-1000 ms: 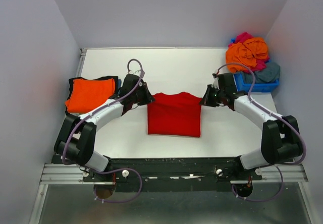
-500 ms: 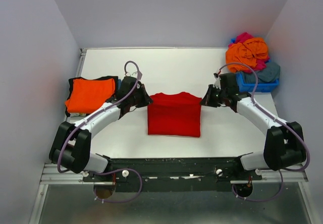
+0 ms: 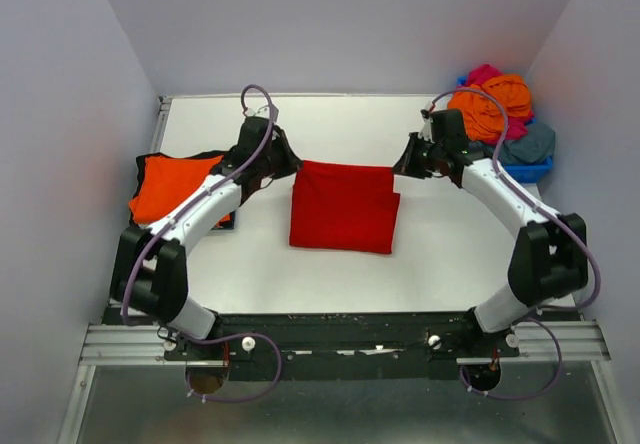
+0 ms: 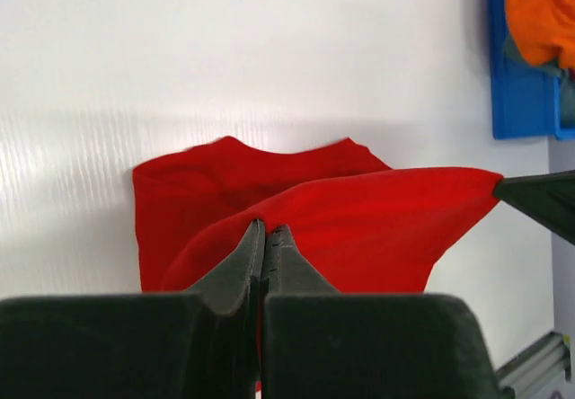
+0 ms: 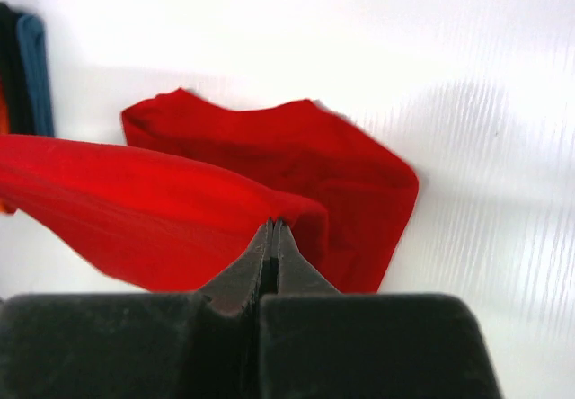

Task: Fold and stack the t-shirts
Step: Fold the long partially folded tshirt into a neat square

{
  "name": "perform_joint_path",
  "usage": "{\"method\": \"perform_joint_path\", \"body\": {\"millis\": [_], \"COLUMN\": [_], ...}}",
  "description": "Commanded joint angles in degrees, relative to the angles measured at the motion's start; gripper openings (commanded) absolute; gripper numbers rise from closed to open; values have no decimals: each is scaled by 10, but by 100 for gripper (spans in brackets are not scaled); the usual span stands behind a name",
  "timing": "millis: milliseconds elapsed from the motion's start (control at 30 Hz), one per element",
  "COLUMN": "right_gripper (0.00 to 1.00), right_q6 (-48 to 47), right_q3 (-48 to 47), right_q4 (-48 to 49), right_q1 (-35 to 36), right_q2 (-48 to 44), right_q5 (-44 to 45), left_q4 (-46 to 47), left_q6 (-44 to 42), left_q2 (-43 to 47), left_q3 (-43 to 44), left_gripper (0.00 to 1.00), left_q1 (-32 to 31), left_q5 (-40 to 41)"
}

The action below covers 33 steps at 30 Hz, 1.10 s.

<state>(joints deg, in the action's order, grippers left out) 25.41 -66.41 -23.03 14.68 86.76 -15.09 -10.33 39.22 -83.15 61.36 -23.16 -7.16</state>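
The red t-shirt (image 3: 342, 207) lies mid-table, its far edge lifted and stretched taut between both grippers. My left gripper (image 3: 293, 167) is shut on the shirt's far left corner, my right gripper (image 3: 397, 169) is shut on its far right corner. In the left wrist view the fingertips (image 4: 255, 234) pinch the red cloth (image 4: 359, 228), with the lower layer on the table behind. In the right wrist view the gripper (image 5: 274, 226) pinches the red cloth (image 5: 153, 210) the same way. A folded orange t-shirt (image 3: 172, 186) lies on a black one (image 3: 150, 162) at the left.
A blue bin (image 3: 520, 171) at the back right holds a heap of orange (image 3: 490, 107), magenta (image 3: 484, 72) and grey-blue (image 3: 533, 142) shirts. White walls close in the table (image 3: 330, 124) at the back and both sides.
Both grippers have moved away from the near edge and risen, lifting the red shirt's far edge off the table and stretching it between them.
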Motion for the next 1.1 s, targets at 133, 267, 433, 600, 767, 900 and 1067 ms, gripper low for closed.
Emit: {"method": "perform_joint_path", "body": {"millis": [133,267,433,600,767,900,1067], "right_gripper": [32,63,67,64,54,54,54], "right_q6": [10,14,4,3,7,11,13], "right_q3": [-39,-14,11,32,-2,-10,-28], "right_q4": [-10,16,18,40,40,47,53], "right_q1": [-7,-7,-7,-7,-8,-6,-7], "right_q2": [153,123,89,93,133,159,186], "right_q5": [48,49,42,34,20,-4,-6], "left_q4": [11,43,35,64,82,97,93], "left_q6": [4,5,-10,-6,-6,-7,-10], "left_q2": [-200,-176,-157,-155,-177,-201,-238], "left_q3": [68,33,35,3,17,33,66], "left_gripper": [53,89,88,84,76,76,73], "left_q1": [19,21,33,35,52,57,65], "left_q5": [-22,4,0,-10,-47,-62,-81]}}
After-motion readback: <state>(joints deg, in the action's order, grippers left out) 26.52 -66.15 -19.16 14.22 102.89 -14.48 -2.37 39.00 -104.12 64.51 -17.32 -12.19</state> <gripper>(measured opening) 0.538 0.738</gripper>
